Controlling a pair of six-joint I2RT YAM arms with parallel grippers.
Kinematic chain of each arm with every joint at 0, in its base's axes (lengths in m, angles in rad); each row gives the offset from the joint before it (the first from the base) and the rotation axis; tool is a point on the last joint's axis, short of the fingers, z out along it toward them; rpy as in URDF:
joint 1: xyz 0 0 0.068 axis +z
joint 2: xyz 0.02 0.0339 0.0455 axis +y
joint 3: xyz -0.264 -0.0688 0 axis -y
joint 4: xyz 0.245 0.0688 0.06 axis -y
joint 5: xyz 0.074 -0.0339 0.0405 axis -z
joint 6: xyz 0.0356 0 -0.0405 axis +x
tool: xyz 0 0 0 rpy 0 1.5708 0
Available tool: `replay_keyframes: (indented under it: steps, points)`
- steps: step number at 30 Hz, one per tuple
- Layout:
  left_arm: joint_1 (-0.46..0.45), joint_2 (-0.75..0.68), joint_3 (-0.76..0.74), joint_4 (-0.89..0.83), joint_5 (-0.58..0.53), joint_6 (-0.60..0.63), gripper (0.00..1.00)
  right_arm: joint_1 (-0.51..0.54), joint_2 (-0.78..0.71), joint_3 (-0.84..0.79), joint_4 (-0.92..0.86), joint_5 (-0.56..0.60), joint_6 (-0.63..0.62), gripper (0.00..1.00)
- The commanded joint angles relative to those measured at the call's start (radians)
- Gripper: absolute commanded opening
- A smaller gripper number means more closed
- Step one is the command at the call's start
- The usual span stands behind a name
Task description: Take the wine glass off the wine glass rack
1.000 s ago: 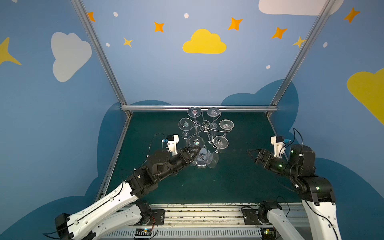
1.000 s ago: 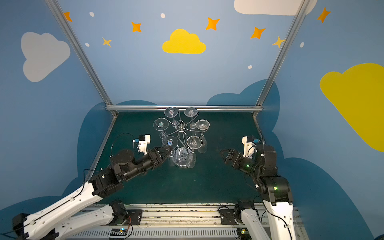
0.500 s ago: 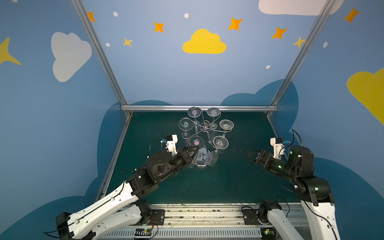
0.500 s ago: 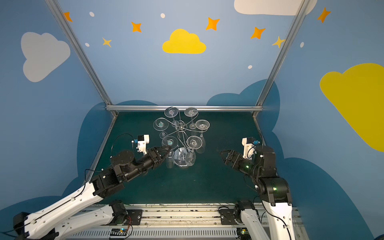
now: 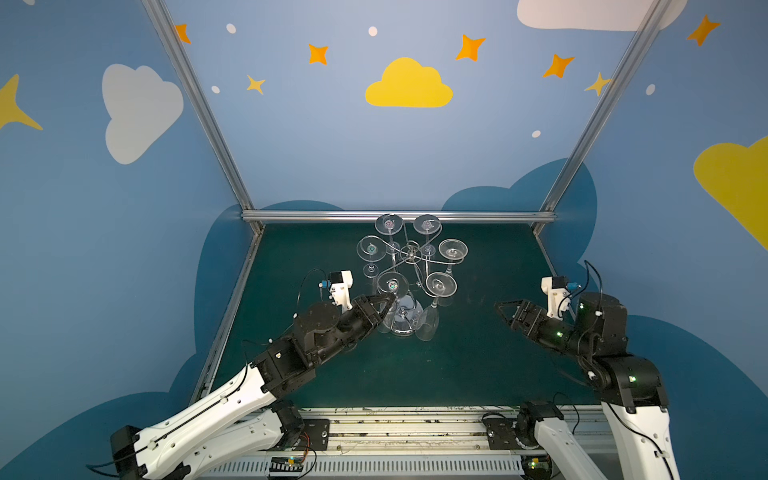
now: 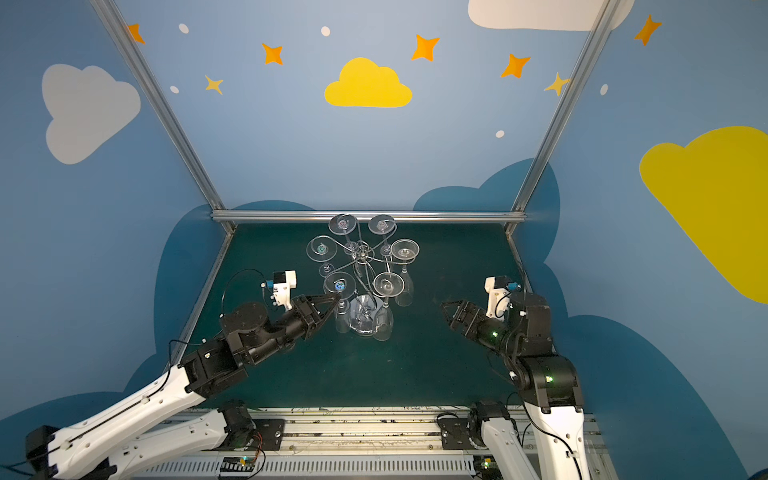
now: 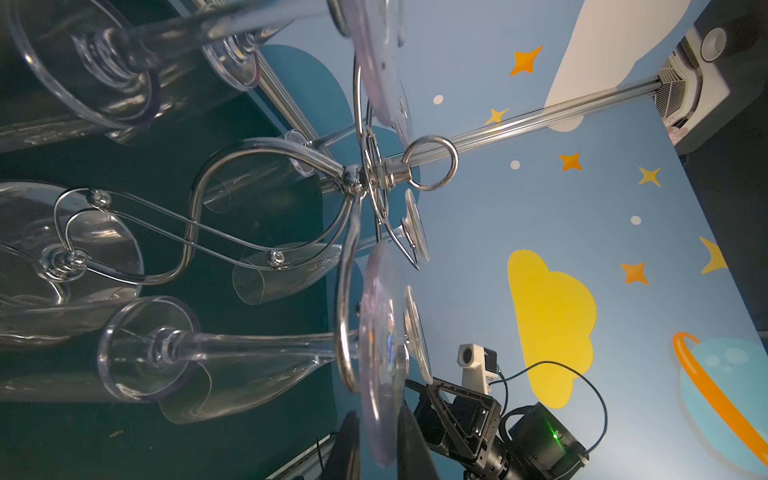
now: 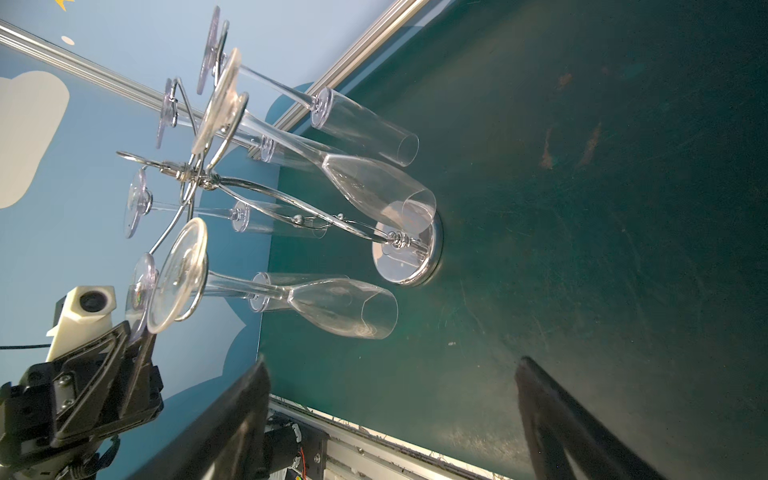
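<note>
Left wrist view: my left tool [image 7: 378, 415] pinches the foot of the glass [image 7: 374, 299], which hangs on the rack [image 7: 353, 183] just ahead. I should pull back slowly, keeping it flat. My right tool [image 8: 392, 363] is open.

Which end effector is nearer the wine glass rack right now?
Left. The left end effector is at the wine glass rack's near-left side, fingers pinching a wine glass's foot; the right end effector hangs open well to its right, apart.
</note>
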Motion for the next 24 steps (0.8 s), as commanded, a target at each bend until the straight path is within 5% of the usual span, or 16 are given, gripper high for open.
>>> replay_keyframes:
  steps: [1,24]
  points:
    - [-0.003,-0.015,0.002,0.003,-0.015,0.012,0.17,0.004,-0.011,-0.012,0.012,0.012,0.008,0.9]
    - [-0.002,-0.01,-0.002,0.022,-0.028,0.005,0.21,0.005,-0.012,-0.014,0.015,0.015,0.024,0.9]
